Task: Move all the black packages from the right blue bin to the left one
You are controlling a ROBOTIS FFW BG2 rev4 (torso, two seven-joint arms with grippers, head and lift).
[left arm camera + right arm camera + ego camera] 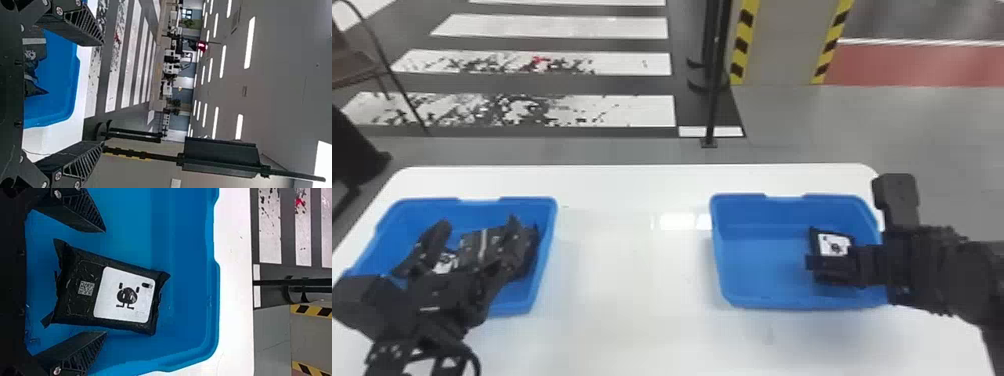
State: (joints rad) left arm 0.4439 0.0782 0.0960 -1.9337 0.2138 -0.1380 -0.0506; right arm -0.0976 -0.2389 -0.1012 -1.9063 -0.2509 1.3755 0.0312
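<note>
The left gripper (474, 232) gapes empty near the desk's (632, 275) left edge; the right gripper (811, 261), wide open, empty, straddles 1 black package (123, 295) near the right edge.

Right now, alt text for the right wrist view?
A black plastic package with a rounded white label lies in a blue plastic bin, between the spread black fingers of the right gripper; white tabletop beyond.

Ceiling strip lights (249, 43) shine bright white, and glare patches gleam on the pale table (632, 280).
</note>
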